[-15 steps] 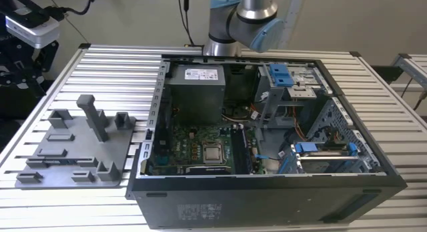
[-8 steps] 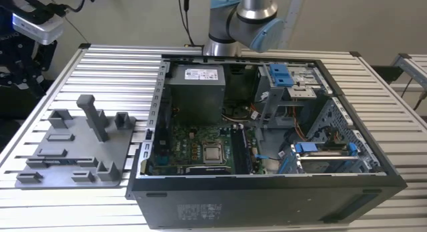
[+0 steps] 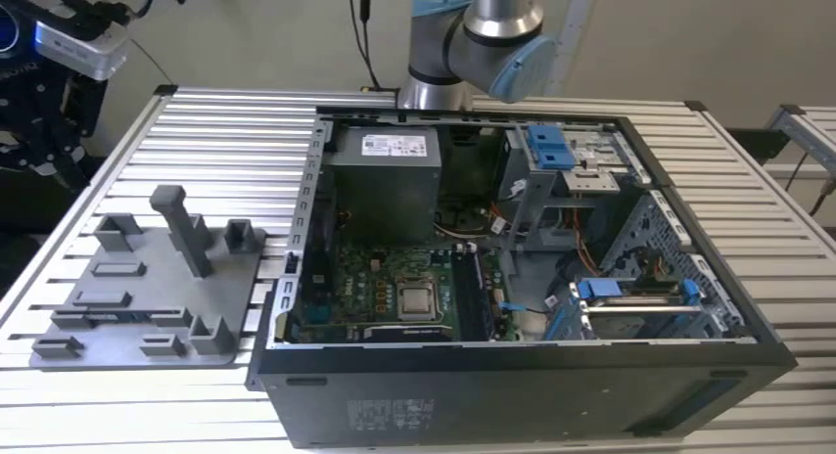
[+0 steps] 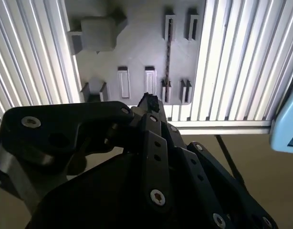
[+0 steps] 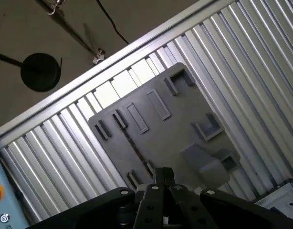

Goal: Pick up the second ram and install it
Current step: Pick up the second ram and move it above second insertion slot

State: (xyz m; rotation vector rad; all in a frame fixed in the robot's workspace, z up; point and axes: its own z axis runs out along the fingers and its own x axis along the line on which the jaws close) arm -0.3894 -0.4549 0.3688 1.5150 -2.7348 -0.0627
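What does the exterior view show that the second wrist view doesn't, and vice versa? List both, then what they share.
Exterior view: the open computer case, its motherboard, the arm. Second wrist view: the gripper and a pale-blue box. Both: the slatted table and the grey fixture plate, with the second ram edge-on in its slots, a dark strip in the exterior view.

The arm is a polished silver tube set into rounded pale grey joint housings, one of them closed by a round blue cap. In both wrist views the gripper is matte black throughout: a broad rounded body from which flat, straight link bars run side by side and narrow toward slim tips. Small silver screws with recessed heads sit along the bars and on the body, and one bar carries a row of plain round holes.
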